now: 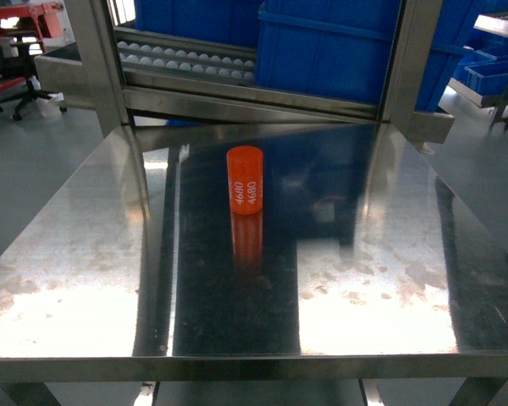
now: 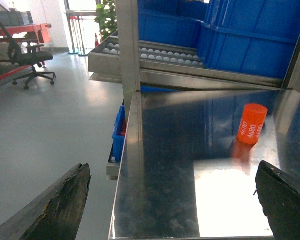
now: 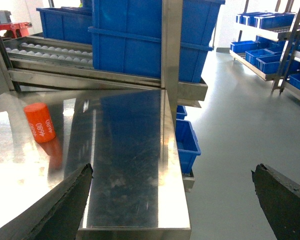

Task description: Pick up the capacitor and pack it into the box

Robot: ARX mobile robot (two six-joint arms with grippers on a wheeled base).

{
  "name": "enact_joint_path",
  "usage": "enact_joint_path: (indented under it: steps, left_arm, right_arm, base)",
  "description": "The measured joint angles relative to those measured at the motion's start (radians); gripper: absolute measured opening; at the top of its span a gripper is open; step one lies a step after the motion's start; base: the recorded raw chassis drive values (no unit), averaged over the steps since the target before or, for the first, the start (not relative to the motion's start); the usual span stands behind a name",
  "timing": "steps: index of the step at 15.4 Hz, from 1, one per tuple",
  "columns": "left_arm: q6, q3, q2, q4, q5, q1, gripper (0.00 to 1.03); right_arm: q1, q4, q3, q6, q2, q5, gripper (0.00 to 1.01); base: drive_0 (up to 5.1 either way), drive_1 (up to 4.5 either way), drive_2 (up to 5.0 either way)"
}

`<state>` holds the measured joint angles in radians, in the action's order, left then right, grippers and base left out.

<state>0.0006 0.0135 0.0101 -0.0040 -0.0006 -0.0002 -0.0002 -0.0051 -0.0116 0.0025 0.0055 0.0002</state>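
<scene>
Orange against all that steel, the capacitor [image 1: 245,179] stands upright on its flat end toward the far middle of the surface [image 1: 85,254], alone and well clear of every edge, which reads to me as a deliberate presentation: set out in the open so either arm can come at it from its own side without anything to bump. It is a short, smooth cylinder, plastic-looking, with "4680" printed twice in white down its side, and the polished steel throws a dull orange reflection toward the near edge. Neither arm shows from the head camera; both seem parked back at the near corners. From its wrist view the left gripper [image 2: 172,200] hangs off the near left corner, half over the floor, its two dark, worn fingers [image 2: 60,210] spread wide with nothing between them. The right gripper [image 3: 172,200] mirrors it at the near right corner, jaws just as wide apart and equally empty, with the capacitor far off to its left. I'd judge the pick has not begun. Behind the surface a roller track [image 1: 186,63] slopes down in front of stacked blue bins [image 1: 330,46], and more blue bins [image 3: 260,42] sit on shelving to the right. I cannot see the pink box anywhere from these angles, so where the capacitor is meant to go is not shown.
</scene>
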Motion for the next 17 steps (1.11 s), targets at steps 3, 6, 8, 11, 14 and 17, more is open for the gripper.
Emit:
enact_joint_path:
  steps: [3, 6, 8, 11, 14, 17]
  left_arm:
    - [0.0, 0.0, 0.0, 0.0, 0.0, 0.0, 0.98]
    - [0.0, 0.0, 0.0, 0.0, 0.0, 0.0, 0.98]
    - [0.0, 0.0, 0.0, 0.0, 0.0, 0.0, 0.98]
    - [0.0, 0.0, 0.0, 0.0, 0.0, 0.0, 0.98]
    - [0.0, 0.0, 0.0, 0.0, 0.0, 0.0, 0.98]
    - [-0.031, 0.035, 0.066, -0.105, -0.138, -0.062, 0.98]
  right_arm:
    - [0.0, 0.0, 0.0, 0.0, 0.0, 0.0, 0.98]
    - [0.0, 0.0, 0.0, 0.0, 0.0, 0.0, 0.98]
    - [0.0, 0.0, 0.0, 0.0, 0.0, 0.0, 0.98]
    - [0.0, 0.0, 0.0, 0.0, 0.0, 0.0, 0.98]
    - [0.0, 0.0, 0.0, 0.0, 0.0, 0.0, 0.98]
    - [0.0, 0.0, 0.0, 0.0, 0.0, 0.001, 0.98]
  base:
    - [0.0, 0.0, 0.0]
    - [0.0, 0.0, 0.0]
    - [0.0, 0.0, 0.0]
    - [0.0, 0.0, 0.0]
    - [0.0, 0.0, 0.0]
    - [0.0, 0.0, 0.0]
